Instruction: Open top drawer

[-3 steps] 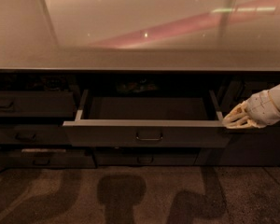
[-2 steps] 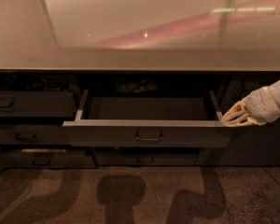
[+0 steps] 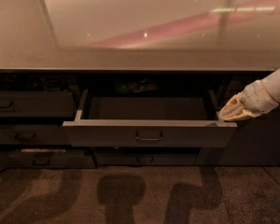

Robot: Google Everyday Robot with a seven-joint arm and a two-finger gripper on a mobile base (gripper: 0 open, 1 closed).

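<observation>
**Location.** The top drawer (image 3: 177, 135) sits at frame centre, directly under the tabletop (image 3: 130, 55). It stands drawn well out of the cabinet, with its shallow grey interior exposed and its flat front projecting toward 6 o'clock. Its small loop handle (image 3: 149, 137) is at the middle of the front. Narrower drawer fronts (image 3: 30, 104) lie at 9 o'clock and are shut.

**Gripper.** The gripper (image 3: 231, 111) is at 3 o'clock, reaching in from the right edge. Its tip is at the drawer's right front corner, touching it or very nearly so. The jaws are together. It is well apart from the handle.

**Handling assessment.**
- The drawer appears to be a rigid box on side runners, so it should travel along one line only, toward 6 o'clock.
- It looks shallow and holds no visible load, so the effort needed is probably modest and steady.
- The front is smooth and flat. It probably offers poor friction for a pinch or a sideways push.
- The proper hold is the loop handle, hooked or clamped at centre so the pull runs true.
- Force applied at the corner is off-centre and may rack the drawer in its runners.

**Progress.** Judged from its position, the opening is largely accomplished.
</observation>
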